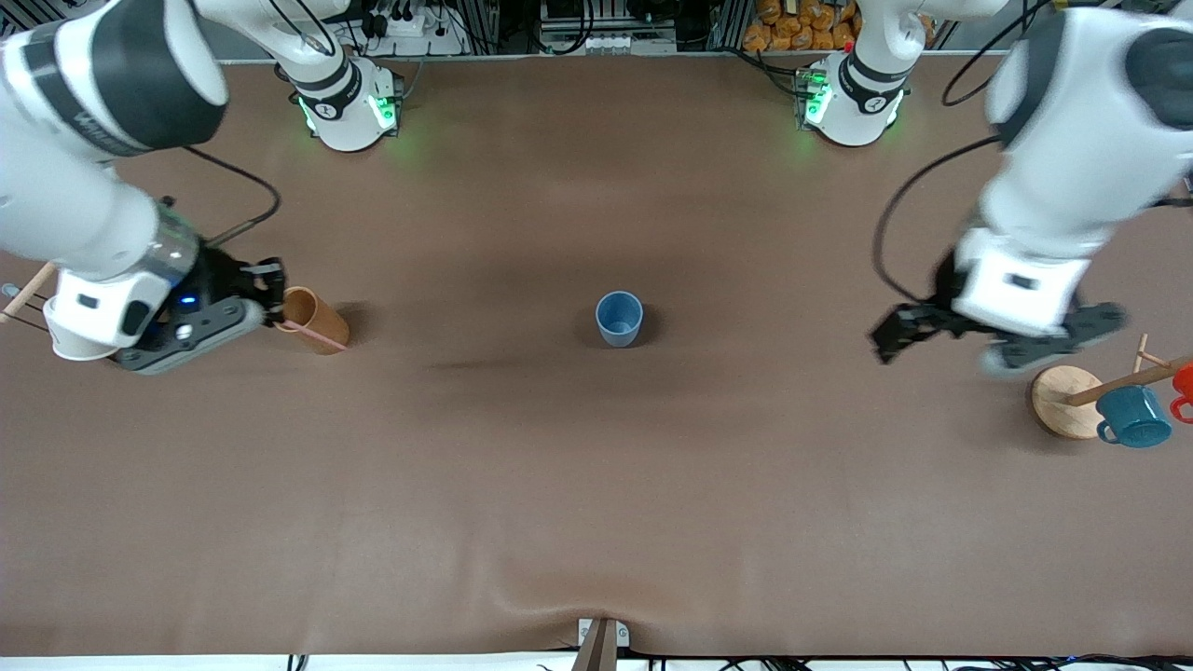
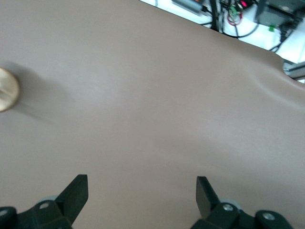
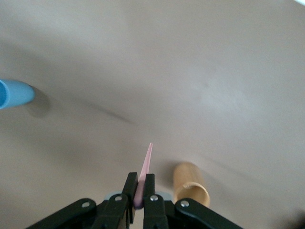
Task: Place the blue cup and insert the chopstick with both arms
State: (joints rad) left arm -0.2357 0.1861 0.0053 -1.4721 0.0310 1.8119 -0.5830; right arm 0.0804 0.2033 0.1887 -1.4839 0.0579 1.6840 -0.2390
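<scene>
Chopstick [image 1: 315,336], one only, was seen in the front view projecting from the right gripper [image 1: 270,303] across the single brown holder [image 1: 317,319]. One blue cup [image 1: 619,319] stood upright mid-table, well apart from both grippers. The left gripper [image 1: 997,337], blurred, was perhaps spread near the rack base [image 1: 1062,403]. In the left wrist view its fingers [image 2: 76,193] were seen wide apart over bare table [image 2: 152,95]. In the right wrist view the fingers [image 3: 129,186] were clamped on the chopstick [image 3: 144,169].
</scene>
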